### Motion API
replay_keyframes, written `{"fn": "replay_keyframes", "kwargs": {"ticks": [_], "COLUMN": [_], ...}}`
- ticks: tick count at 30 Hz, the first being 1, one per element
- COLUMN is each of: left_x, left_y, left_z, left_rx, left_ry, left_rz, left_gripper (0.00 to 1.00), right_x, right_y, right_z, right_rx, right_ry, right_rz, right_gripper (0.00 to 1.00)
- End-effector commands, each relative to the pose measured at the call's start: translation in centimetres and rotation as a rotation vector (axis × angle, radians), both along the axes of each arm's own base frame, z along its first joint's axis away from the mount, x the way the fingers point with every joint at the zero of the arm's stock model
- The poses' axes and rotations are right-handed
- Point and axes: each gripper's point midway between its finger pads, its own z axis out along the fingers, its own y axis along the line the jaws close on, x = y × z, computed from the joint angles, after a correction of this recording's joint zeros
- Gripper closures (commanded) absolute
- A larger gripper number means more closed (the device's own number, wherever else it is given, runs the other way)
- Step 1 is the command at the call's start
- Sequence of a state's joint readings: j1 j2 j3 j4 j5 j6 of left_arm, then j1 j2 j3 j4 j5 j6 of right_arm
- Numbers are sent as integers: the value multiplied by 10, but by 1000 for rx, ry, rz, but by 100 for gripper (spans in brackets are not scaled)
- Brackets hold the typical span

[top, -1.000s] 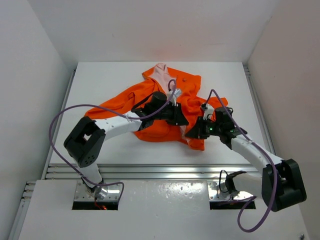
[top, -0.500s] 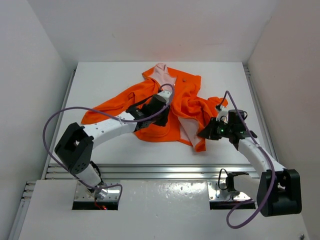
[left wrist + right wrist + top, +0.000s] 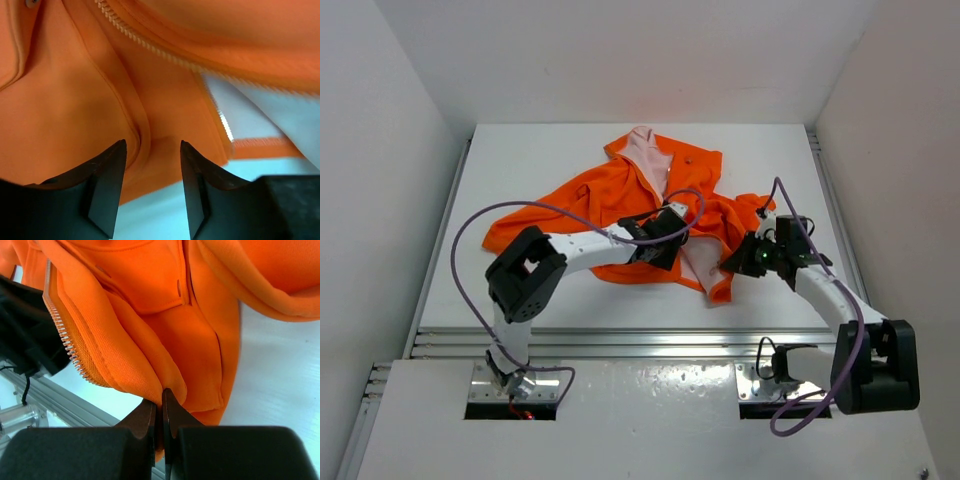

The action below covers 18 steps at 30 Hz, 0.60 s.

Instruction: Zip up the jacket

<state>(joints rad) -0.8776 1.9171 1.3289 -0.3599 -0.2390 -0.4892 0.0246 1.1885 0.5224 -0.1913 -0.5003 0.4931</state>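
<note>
I have the jacket (image 3: pixel 610 195) lying rumpled and open in the middle of the table (image 3: pixel 520 150) in the overhead view. Its collar is toward the top of the frame. The pale pink lining (image 3: pixel 642 150) shows there and again along the lower right flap. One sleeve (image 3: pixel 520 225) trails off to the left.

My left gripper (image 3: pixel 152 150) is over the lower middle of the jacket. On its wrist camera the two fingers stand well apart with nothing held between them. Orange cloth fills the frame behind them. A row of zipper teeth (image 3: pixel 145 42) runs from the upper left across toward the right, and a strip of table shows at the bottom. I cannot tell whether the fingertips touch the cloth.

My right gripper (image 3: pixel 161 400) is at the jacket's lower right edge. Its wrist camera shows the fingers pressed together on a fold of orange cloth, pinched at the tips at the bottom centre of the frame. Another zipper row (image 3: pixel 62 335) runs down the left side of that frame along the edge of the fold. A pocket flap (image 3: pixel 150 295) with a buttonhole sits in the upper middle, and bare table shows at the right.
</note>
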Motion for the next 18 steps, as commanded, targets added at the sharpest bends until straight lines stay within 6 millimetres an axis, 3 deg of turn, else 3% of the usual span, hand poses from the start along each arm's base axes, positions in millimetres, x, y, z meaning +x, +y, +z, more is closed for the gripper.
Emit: {"fn": "replay_keyframes", "kwargs": {"ticks": [1,5,7,9,10,13,14,17,18], "left_x": [9,14,16,17,20,31,34,27,25], "left_y": [9,16,18,23,29,40,44,56,59], "left_z": [-8,-28,-28,-29,-24,4,29,61,85], "left_rx": [87,140,140,157,156,136,94,91,84], "left_ry": [-15,2,9,16,9,-45,-97,-183,-247], "left_rz": [71,90,84,67,71,57,56,-15,-27], "left_gripper": [48,69,81,100,100,100,100,100,100], "right_x": [24,29,31,33,33,33,33,32,30], "right_y": [-4,1,3,4,5,10,12,19,23], "right_z": [16,19,21,22,24,28,28,30,30], "right_rx": [-8,-1,3,4,7,14,13,21,21], "right_ry": [-70,-82,-91,-98,-104,-122,-125,-146,-153], "right_rz": [-31,-16,-7,-6,1,31,40,77,97], "right_gripper": [100,100,100,100,100,100,100,100,100]}}
